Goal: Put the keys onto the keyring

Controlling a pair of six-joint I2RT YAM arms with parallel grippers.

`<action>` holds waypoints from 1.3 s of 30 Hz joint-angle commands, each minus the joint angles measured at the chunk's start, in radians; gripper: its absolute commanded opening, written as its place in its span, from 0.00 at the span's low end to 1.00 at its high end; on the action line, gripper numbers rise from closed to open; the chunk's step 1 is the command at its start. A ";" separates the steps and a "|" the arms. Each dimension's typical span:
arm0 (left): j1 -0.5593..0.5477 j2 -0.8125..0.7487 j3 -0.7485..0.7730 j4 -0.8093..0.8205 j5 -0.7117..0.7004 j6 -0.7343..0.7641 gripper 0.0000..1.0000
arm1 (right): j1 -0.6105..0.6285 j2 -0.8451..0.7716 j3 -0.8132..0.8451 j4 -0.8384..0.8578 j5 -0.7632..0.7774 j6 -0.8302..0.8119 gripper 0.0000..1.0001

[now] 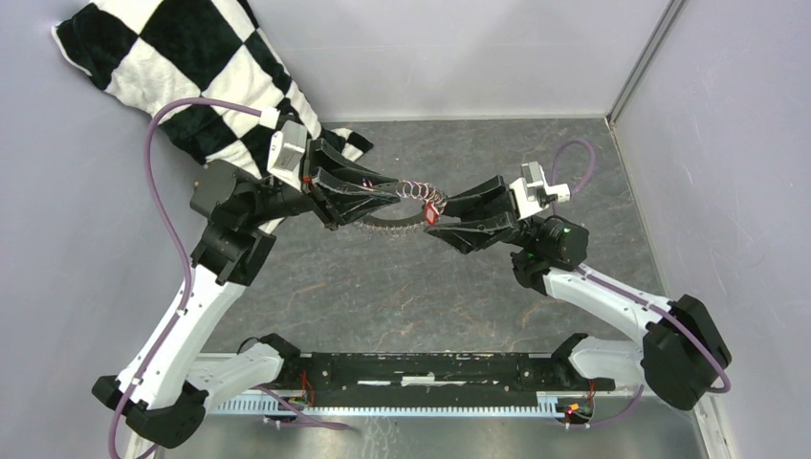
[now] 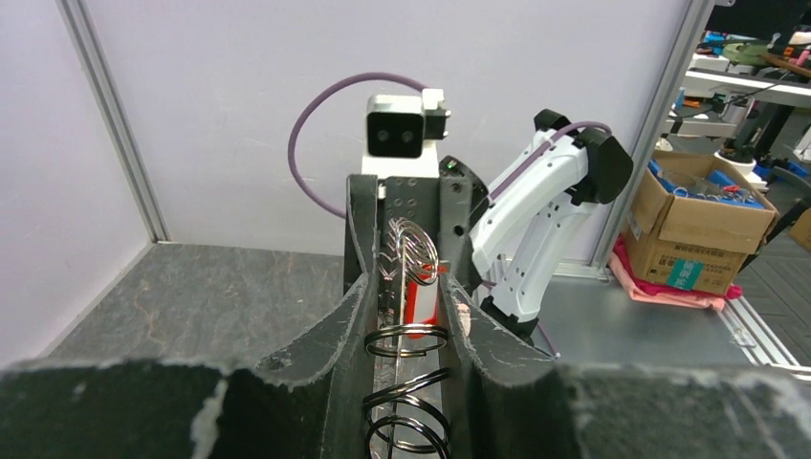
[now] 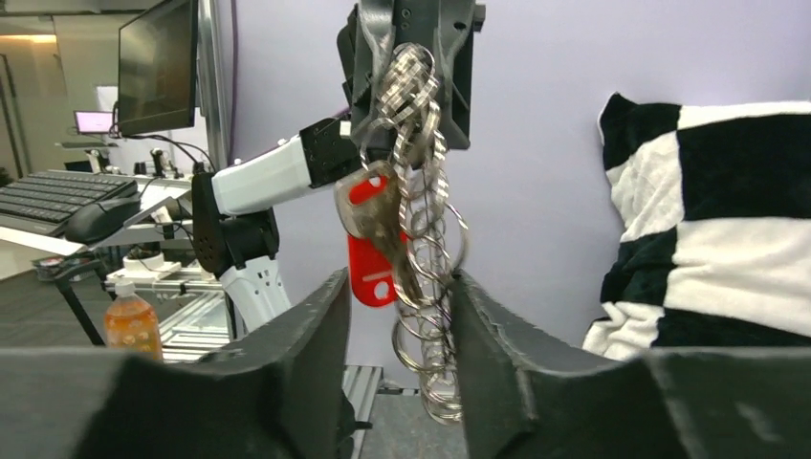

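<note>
The two pairs of jaws meet tip to tip in the air above the dark, stone-patterned surface [image 1: 383, 296]. The left gripper [image 1: 394, 194] has its jaws drawn narrow on the keyring [image 3: 411, 81], a string of silvery wire rings linked one into the next. In the left wrist view the rings sit in the slot between the two fingers and span it from one inner face to the other.

From that grip the string runs out past the left fingertips and into the gap of the right gripper [image 3: 400, 287]. The right jaws stand partly apart, with one finger on each side of the string. In the right wrist view the rings lie close against the finger on that view's right side.

The keys [image 3: 371, 258], a silvery key and a red plastic tag, hang among the rings nearer the other finger. They are just beyond the left fingertips and between the right ones. I cannot tell whether the right jaws press on the rings or the keys. I also cannot tell whether the keys are threaded onto a ring or only rest against the string.

A black-and-white checkered cloth [image 1: 191, 67] lies behind the left jaws, well apart from the right jaws.
</note>
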 commanded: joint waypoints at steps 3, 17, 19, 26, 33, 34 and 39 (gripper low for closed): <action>0.002 -0.025 0.065 0.052 -0.011 -0.056 0.02 | 0.003 0.043 0.057 0.204 -0.020 0.083 0.36; 0.011 -0.041 0.065 0.023 0.004 -0.040 0.02 | 0.012 -0.020 0.106 0.055 -0.024 -0.005 0.01; 0.010 -0.057 0.027 -0.023 0.038 0.037 0.02 | 0.012 -0.056 0.145 -0.076 -0.053 -0.089 0.01; 0.010 -0.114 -0.024 -0.418 -0.080 0.643 0.90 | 0.014 -0.179 0.372 -1.004 -0.190 -0.660 0.01; 0.010 -0.156 0.006 -0.478 -0.253 0.902 0.90 | 0.014 -0.210 0.496 -1.426 -0.165 -0.946 0.01; 0.010 -0.160 0.017 -0.490 -0.270 0.933 0.91 | 0.014 -0.201 0.532 -1.526 -0.156 -1.001 0.01; 0.010 -0.193 0.074 -0.637 -0.251 1.106 0.92 | 0.016 -0.171 0.665 -1.757 -0.115 -1.103 0.01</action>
